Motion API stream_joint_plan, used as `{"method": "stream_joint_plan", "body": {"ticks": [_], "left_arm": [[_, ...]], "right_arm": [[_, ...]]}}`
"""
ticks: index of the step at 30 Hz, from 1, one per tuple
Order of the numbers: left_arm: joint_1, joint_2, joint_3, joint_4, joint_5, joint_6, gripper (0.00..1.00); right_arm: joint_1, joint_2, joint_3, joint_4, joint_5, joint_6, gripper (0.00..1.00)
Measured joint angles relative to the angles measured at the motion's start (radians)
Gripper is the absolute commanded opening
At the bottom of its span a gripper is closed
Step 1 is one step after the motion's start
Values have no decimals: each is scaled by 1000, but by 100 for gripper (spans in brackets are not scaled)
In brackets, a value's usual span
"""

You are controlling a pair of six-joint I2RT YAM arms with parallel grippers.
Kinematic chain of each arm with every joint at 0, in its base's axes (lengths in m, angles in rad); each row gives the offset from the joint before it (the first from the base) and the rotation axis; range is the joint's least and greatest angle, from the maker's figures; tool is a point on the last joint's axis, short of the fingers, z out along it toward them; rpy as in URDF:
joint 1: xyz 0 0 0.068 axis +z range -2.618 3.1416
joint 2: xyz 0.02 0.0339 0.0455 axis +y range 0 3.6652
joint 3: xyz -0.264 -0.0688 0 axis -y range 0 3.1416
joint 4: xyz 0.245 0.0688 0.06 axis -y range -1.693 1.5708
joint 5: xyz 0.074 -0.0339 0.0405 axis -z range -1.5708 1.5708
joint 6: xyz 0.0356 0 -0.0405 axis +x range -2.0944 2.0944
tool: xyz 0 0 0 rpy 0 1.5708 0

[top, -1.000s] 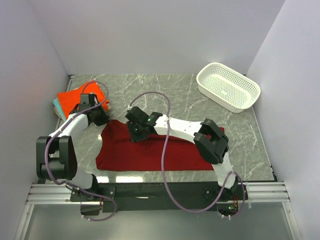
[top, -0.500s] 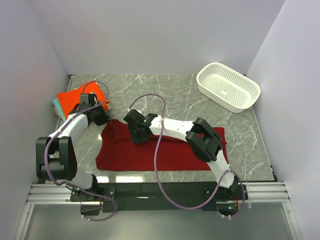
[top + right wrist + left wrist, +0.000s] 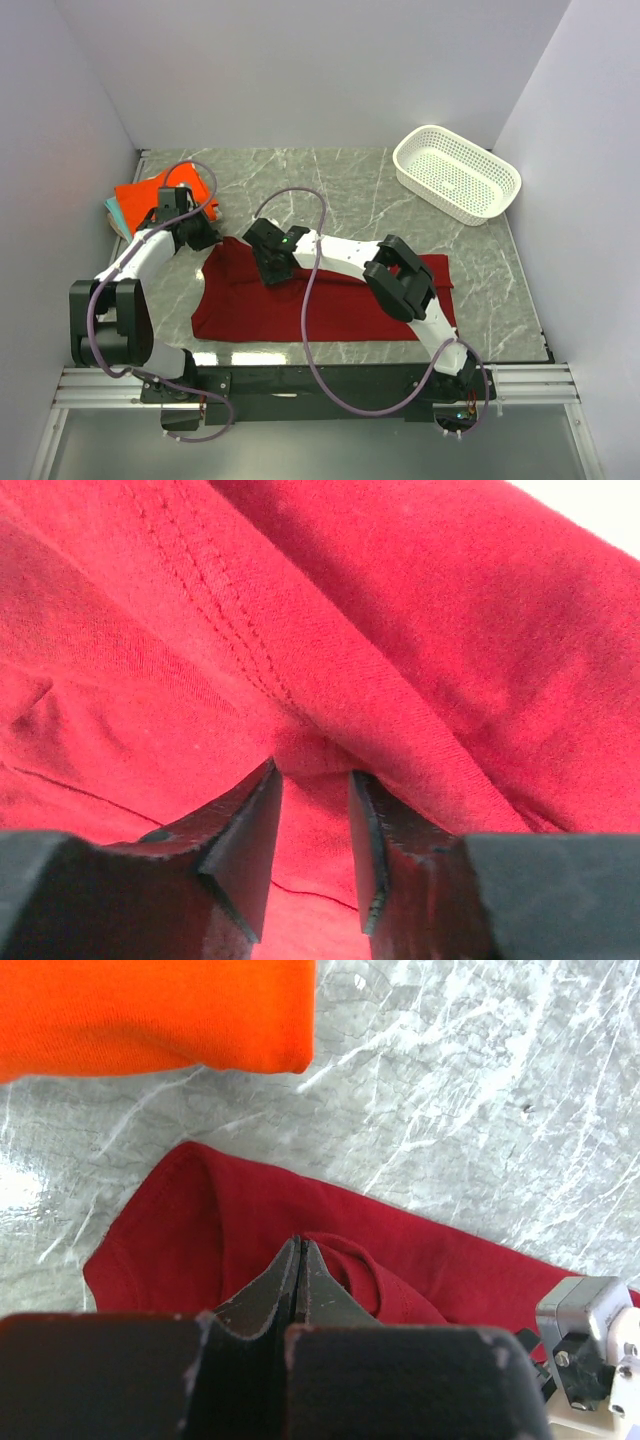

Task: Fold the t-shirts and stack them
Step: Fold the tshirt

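The dark crimson t-shirt (image 3: 330, 300) lies spread across the near half of the table; it also shows in the left wrist view (image 3: 200, 1230) and fills the right wrist view (image 3: 150, 630). My left gripper (image 3: 203, 240) is at its far left corner, jaws shut (image 3: 298, 1245) on a raised fold of the cloth. My right gripper (image 3: 272, 270) is on the shirt's far edge, jaws narrowly apart (image 3: 312, 775) and closing on a ridge of cloth by a stitched seam. The bright orange t-shirt (image 3: 150, 195) (image 3: 150, 1010) lies folded at the far left on a teal one (image 3: 109, 208).
A white perforated basket (image 3: 457, 175) stands at the far right. Grey marble tabletop (image 3: 330, 190) shows between it and the shirts. The right arm's white link (image 3: 345, 255) crosses above the crimson shirt, and part of it shows in the left wrist view (image 3: 590, 1340). Walls enclose three sides.
The right arm has shifted its gripper a little left along the shirt's far edge, and its elbow has swung left. The left gripper has hardly moved.
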Motion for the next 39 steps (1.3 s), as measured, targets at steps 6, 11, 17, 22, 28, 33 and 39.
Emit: {"method": "stream_joint_plan", "body": {"ticks": [6, 11, 17, 22, 28, 33, 39], "left_arm": [[0, -2, -13, -1, 0, 0, 0], [0, -8, -13, -2, 1, 2, 0], [0, -44, -15, -18, 8, 12, 0], [0, -125, -50, -39, 18, 11, 0], [0, -212, -94, -84, 26, 6, 0], [0, -256, -94, -140, 26, -12, 0], [0, -323, -123, -204, 39, -42, 0]], "right_arm": [[0, 8, 16, -18, 25, -2, 16], [0, 8, 16, -23, 35, -3, 9], [0, -1, 15, -41, 37, -4, 6], [0, -57, -11, -57, 31, -8, 0], [0, -135, -36, -67, 4, -12, 0], [0, -159, -38, -98, -28, -24, 0], [0, -228, -97, -172, -52, -61, 0]]}}
